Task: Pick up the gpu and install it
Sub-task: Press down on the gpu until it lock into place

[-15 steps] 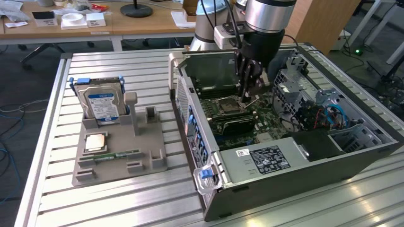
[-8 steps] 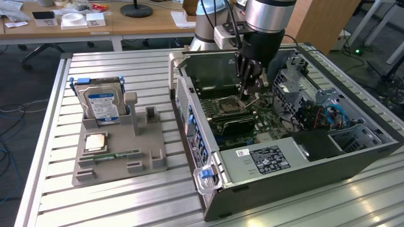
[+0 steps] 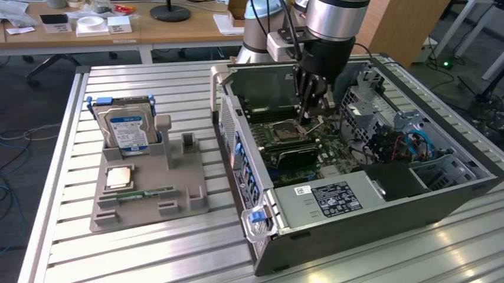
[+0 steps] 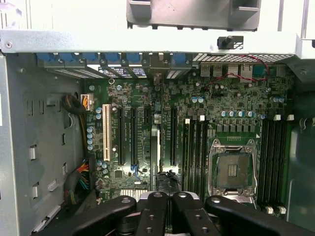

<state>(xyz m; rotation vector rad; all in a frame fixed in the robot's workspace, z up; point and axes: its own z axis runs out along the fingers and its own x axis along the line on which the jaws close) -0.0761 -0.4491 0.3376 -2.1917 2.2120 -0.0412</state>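
A slatted metal surface (image 3: 157,247) carries everything. Toward the exterior view's left stands a grey holder (image 3: 185,188). A silver hard drive (image 3: 126,131) with a blue label sits upright at its back, a square processor (image 3: 120,177) lies flat in front of that, and a slim green RAM stick (image 3: 146,193) rests on edge near the holder's front.

To the right of the holder an open computer case (image 3: 378,218) lies on its side, its motherboard (image 3: 315,147) facing up. The bare processor socket (image 3: 285,131) sits near the board's middle, and a grey power supply (image 3: 331,197) with a black label fills the near corner.

The arm reaches straight down into the case, and the hand (image 3: 313,115) hangs high over the board, above the expansion slots. In the wrist view its fingers (image 4: 155,211) are drawn together.

The gpu (image 4: 156,147) stands on edge directly beneath them, in line with the long expansion slots (image 4: 133,135) (only its thin edge shows). The fingers do not pinch it, and I cannot tell whether it is fully seated.
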